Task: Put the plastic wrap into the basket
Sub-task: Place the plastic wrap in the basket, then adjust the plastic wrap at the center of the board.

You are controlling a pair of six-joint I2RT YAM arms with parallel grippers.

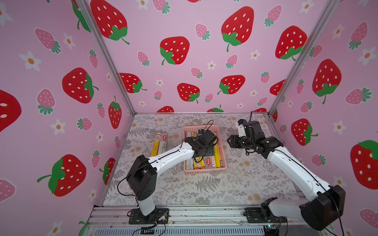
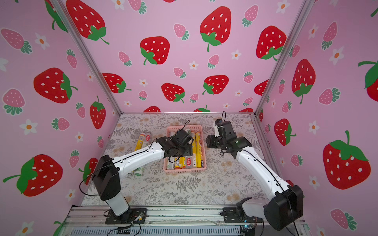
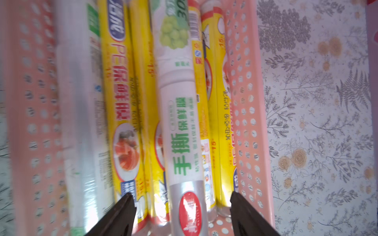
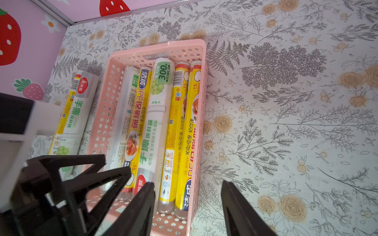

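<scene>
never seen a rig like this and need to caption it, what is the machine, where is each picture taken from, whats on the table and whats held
These are two white robot arms, a left arm and a right arm, each ending in a two-fingered hand. The two wide pictures come from one camera head above the whole scene; the two close ones come from a camera on each wrist. On the flowered table sits a pink basket holding several rolls of plastic wrap. A yellow roll and a white roll lie on the table beside it. The left hand hangs open over the basket, fingers either side of a white-and-green roll without gripping it. The right hand, by the basket's side, is open and holds nothing.
</scene>
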